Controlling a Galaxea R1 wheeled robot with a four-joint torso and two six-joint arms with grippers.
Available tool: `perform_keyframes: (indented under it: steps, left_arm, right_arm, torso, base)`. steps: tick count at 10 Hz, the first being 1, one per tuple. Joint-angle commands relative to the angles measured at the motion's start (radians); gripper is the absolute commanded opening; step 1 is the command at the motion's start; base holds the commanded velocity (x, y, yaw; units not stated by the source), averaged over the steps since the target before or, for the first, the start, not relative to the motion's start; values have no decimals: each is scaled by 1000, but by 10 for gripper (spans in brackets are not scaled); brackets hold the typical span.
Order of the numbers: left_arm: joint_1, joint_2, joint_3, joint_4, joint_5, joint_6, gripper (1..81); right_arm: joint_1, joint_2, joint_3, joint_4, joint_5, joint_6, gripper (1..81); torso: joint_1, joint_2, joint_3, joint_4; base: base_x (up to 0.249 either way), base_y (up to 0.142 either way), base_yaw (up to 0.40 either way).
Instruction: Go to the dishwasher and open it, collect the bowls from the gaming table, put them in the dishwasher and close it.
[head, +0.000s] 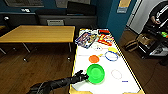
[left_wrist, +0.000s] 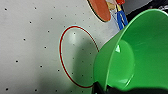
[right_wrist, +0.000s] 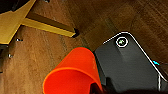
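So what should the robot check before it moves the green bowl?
1. Left gripper reaches the green bowl: ok, it sits at the rim.
2. Grip on the rim is firm: cannot tell, the fingers are hard to see.
3. Bowl clear of the orange disc on the gaming table: ok, they are apart.
4. Green bowl is empty: ok, nothing inside.
5. Orange bowl sits at the right wrist over the wooden floor: ok, though the hold itself cannot be told.
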Motion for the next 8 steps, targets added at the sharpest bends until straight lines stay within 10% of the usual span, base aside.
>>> perform_keyframes:
  steps: [1, 8]
  left_arm:
    - [-185, -35, 127, 28, 44, 8, 10]
    - [-243, -235, 461, 38, 54, 6, 10]
  right_arm:
    - [29, -31, 3, -29, -22, 5, 10]
    - [24, -30, 3, -36, -22, 6, 10]
  torso:
    - [0, 0, 0, 0]
    - [0, 0, 0, 0]
  base:
    - [0, 0, 0]
    - [-9, 0, 0]
